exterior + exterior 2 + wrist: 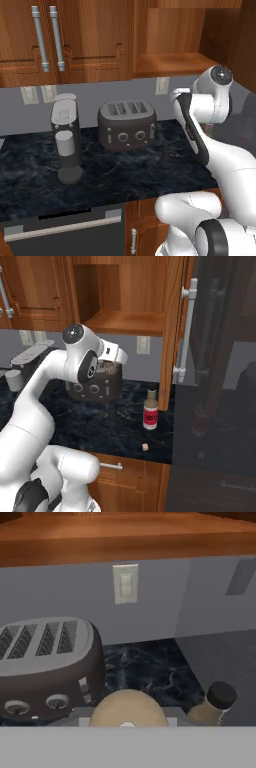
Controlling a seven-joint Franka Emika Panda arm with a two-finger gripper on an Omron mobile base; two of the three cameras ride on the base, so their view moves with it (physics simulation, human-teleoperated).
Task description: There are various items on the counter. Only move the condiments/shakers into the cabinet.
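My gripper (111,367) hangs above the counter (85,428), in front of the toaster, shut on the tan wooden shaker (112,370). The shaker's round tan top (127,708) sits low in the hand view and hides the fingertips. The small black shaker (112,415) stands on the counter below the hand, also visible as a dark shape (165,155). To its right stands the clear bottle with red label and dark cap (150,411), whose cap (220,695) shows in the hand view. The cabinet's open shelf niche (127,322) lies above and slightly to the right.
A dark four-slot toaster (126,124) stands mid-counter and the grey-black coffee machine (66,140) stands to its left. The cabinet's open wooden door with a long silver handle (186,331) and a dark glossy tall unit (217,406) bound the right. A tiny tan block (145,446) lies near the counter's front edge.
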